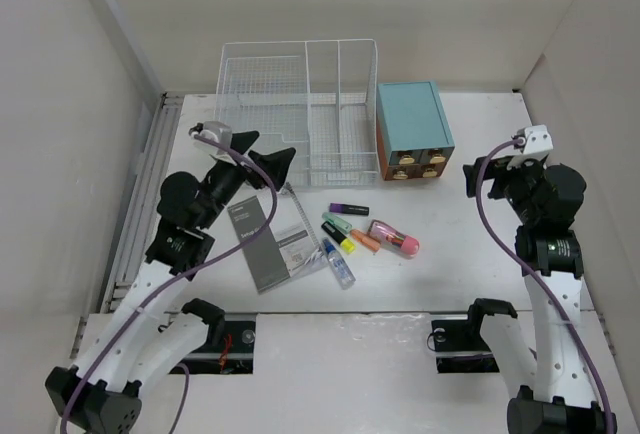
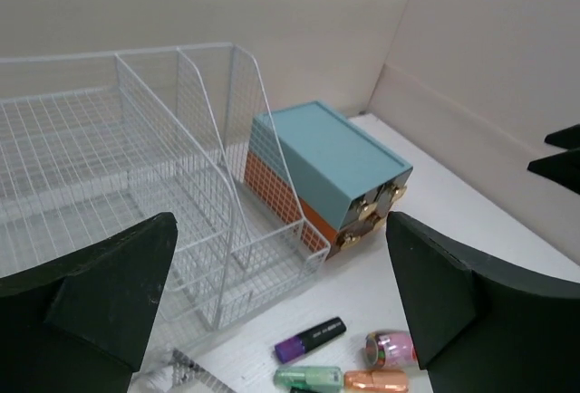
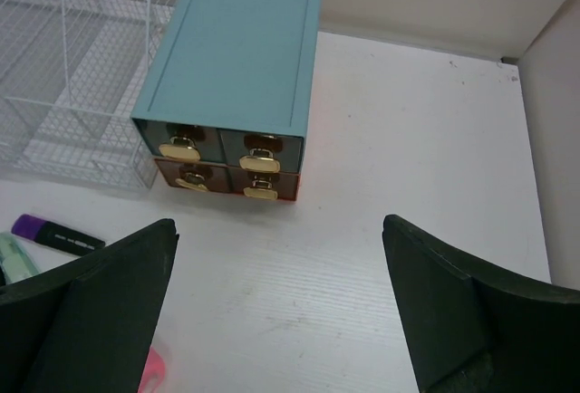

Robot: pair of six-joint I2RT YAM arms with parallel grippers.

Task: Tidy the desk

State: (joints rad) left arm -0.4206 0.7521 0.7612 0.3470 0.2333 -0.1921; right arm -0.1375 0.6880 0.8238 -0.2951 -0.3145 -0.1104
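Observation:
The white desk (image 1: 480,264) holds loose stationery in its middle: a purple highlighter (image 1: 349,209), a green one (image 1: 336,223), an orange one (image 1: 364,240), a pink roll-like item (image 1: 397,240), a blue-capped tube (image 1: 338,262) and grey booklets (image 1: 262,239). My left gripper (image 1: 268,152) is open and empty, held above the desk before the wire basket organizer (image 1: 300,104). In the left wrist view the left gripper (image 2: 281,230) faces the basket (image 2: 136,167) and the purple highlighter (image 2: 311,339). My right gripper (image 1: 487,176) is open and empty, right of the teal drawer box (image 1: 412,129). In the right wrist view the right gripper (image 3: 278,230) hangs over bare desk (image 3: 408,139).
The teal box (image 3: 236,58) with gold handles stands beside the basket (image 3: 72,67) at the back. Pale walls close in the desk on the left, right and back. A spiral binding (image 2: 186,370) lies near the booklets. The right arm's fingers show at the left wrist view's right edge.

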